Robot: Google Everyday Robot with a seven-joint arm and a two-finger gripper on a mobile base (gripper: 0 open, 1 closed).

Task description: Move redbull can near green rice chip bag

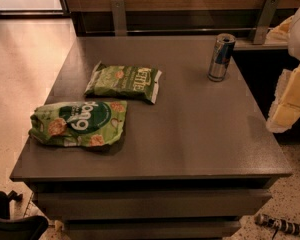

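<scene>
The redbull can (221,57) stands upright near the table's far right corner. It is slim, silver and blue, with a silver top. The green rice chip bag (80,123) lies flat at the front left of the table, crinkled, with a dark green circle and white lettering. My gripper (289,101), white and pale yellow, hangs at the right edge of the view, beyond the table's right side. It is right of the can and nearer than it, apart from it, and holds nothing I can see.
A smaller light-green "Kettle" bag (125,82) lies behind the rice chip bag. The grey table (190,134) backs onto a wooden wall with two metal brackets (264,18). A dark object (15,219) sits on the floor at the bottom left.
</scene>
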